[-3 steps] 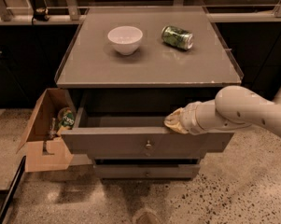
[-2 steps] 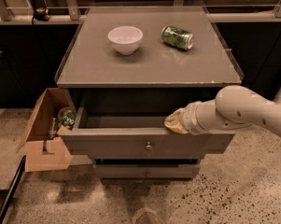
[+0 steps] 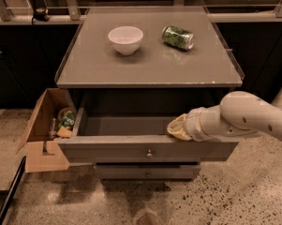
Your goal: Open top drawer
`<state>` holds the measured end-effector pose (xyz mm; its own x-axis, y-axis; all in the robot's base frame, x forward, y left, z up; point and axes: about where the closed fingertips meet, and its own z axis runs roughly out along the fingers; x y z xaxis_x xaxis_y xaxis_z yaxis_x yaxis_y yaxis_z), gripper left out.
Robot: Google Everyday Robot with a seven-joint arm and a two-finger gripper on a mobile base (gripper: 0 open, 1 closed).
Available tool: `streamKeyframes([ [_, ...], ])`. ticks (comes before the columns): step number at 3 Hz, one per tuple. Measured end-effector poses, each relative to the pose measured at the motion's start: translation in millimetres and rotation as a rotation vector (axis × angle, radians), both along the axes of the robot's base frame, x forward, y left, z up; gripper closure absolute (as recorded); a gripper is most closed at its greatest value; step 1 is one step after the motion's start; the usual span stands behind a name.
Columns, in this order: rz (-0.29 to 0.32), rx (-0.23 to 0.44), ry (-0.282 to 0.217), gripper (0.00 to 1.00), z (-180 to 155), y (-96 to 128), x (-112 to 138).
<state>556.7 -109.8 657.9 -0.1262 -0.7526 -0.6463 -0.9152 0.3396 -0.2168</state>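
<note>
The top drawer [image 3: 107, 148] is pulled out from under the grey counter top [image 3: 150, 64]. Its wide grey front carries a small round metal knob [image 3: 150, 153] at the centre, and its shallow grey tray shows behind the front. My gripper [image 3: 176, 127] comes in from the right on a white arm [image 3: 243, 118] and rests at the drawer's front rim, right of the middle, above the knob. A narrower grey drawer front [image 3: 147, 171] sits below it, pushed in further.
A white bowl [image 3: 125, 39] and a green can [image 3: 177, 36] lying on its side sit on the counter top. An open cardboard box [image 3: 44, 130] with trash stands on the floor at the left, against the drawer's side. Speckled floor lies in front.
</note>
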Motion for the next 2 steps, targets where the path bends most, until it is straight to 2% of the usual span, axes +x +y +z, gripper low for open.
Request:
streamKeyframes([
  [2,0.002,-0.020,0.018,1.00,-5.7,2.5,-7.7],
])
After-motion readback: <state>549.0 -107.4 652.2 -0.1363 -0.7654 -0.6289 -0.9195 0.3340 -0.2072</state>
